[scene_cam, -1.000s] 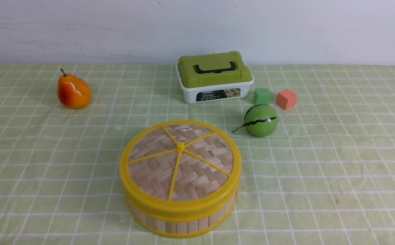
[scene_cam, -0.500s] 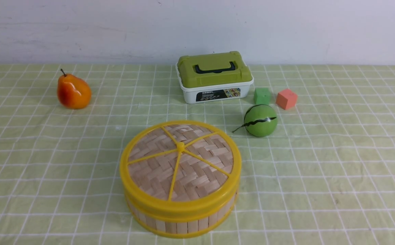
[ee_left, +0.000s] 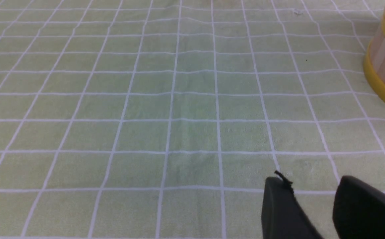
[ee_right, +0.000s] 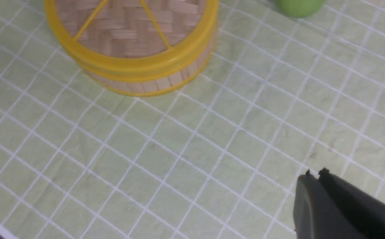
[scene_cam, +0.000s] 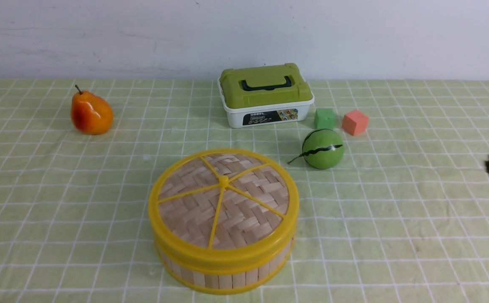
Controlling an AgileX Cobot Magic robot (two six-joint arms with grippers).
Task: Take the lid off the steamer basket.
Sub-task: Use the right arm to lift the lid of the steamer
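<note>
Right gripper (ee_right: 316, 172) is held with fingers together, left gripper (ee_left: 306, 179) with fingers apart; the approach seems just begun. Central knob (scene_cam: 224, 182) must next be reached, with the right fingers spread

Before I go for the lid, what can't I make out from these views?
- Inside of the round bamboo-slat steamer basket: covered by the woven bamboo lid in the front view.
- Right gripper: blurred and cut off by the right edge in the front view.
- Left gripper: outside the front view.
- Contents of the white, green-topped box: hidden by its lid.
</note>
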